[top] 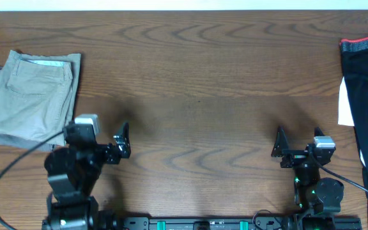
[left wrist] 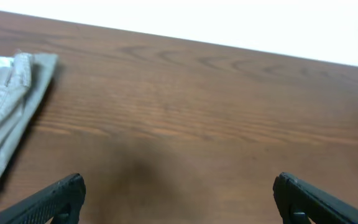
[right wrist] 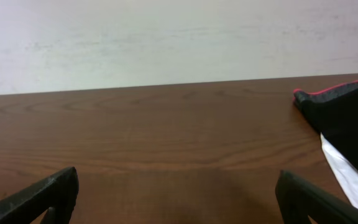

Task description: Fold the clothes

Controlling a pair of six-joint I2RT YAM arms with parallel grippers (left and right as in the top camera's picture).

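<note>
— Lying where, that folded pale khaki-green cotton pair of shorts (top: 30, 96)?
— Far left on the brown wooden tabletop (top: 197, 64), apart from the left jaws, far from the right jaws; both gape wide, empty.

Nothing readable in any of the three views: no words, no numbers, no brand marks. The closest thing to a label is a pale strip along the waistband of the folded khaki shorts (top: 34, 92), and it is too small and soft for any lettering to show. Over at the right edge, the dark garment (top: 366, 128) has a red band and a white patch, and no print can be made out on either.
</note>
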